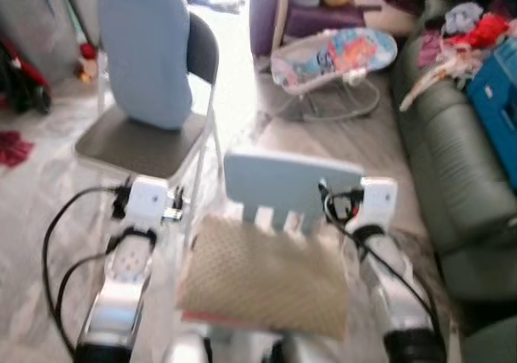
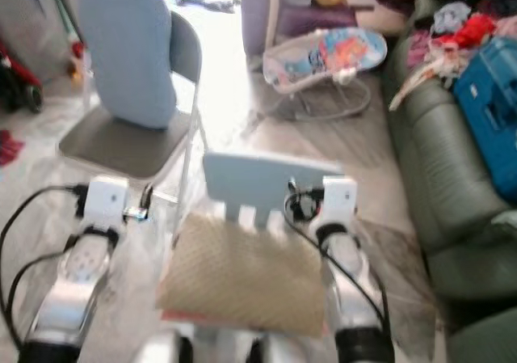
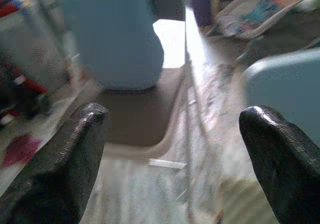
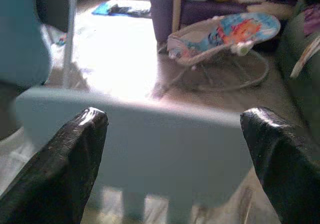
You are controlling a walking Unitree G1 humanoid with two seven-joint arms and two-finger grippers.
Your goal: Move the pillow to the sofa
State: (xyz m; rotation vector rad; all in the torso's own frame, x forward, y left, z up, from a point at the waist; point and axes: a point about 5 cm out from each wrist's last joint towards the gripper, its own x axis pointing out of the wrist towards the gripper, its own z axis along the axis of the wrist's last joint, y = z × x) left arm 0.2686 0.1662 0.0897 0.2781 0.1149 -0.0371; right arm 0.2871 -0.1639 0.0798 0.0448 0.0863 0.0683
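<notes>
Nearest the camera, a beige woven seat pad [image 1: 266, 278] lies flat between the two raised silver arms, on a small pale blue chair [image 1: 283, 181] whose slatted back stands at its far edge.

Dark green sofa [image 1: 452, 161]: along the right side. Its far end is heaped with clothes and a blue box, and its near end is cut off by the frame.

Folding chair [image 1: 137, 145]: far left. The pale blue pillow [image 1: 145, 48] stands on its seat, long axis upright, leaning on the backrest. It is judged to be the task's thing, though the blur leaves the beige pad as a possible candidate.

Baby bouncer [image 1: 335, 56]: on the floor at far centre, between the chairs and the sofa.

Left gripper [image 3: 172, 119]: fingers spread wide with nothing between them, pointing towards the pillow, well short of it.

Right gripper [image 4: 175, 119]: likewise spread and empty, facing the small chair's back.

Governing relation: the pillow lies ahead and left, so the left arm is nearer. The sofa lies on the opposite side.

All views are blurred, and the pillow's top edge is cut off.
</notes>
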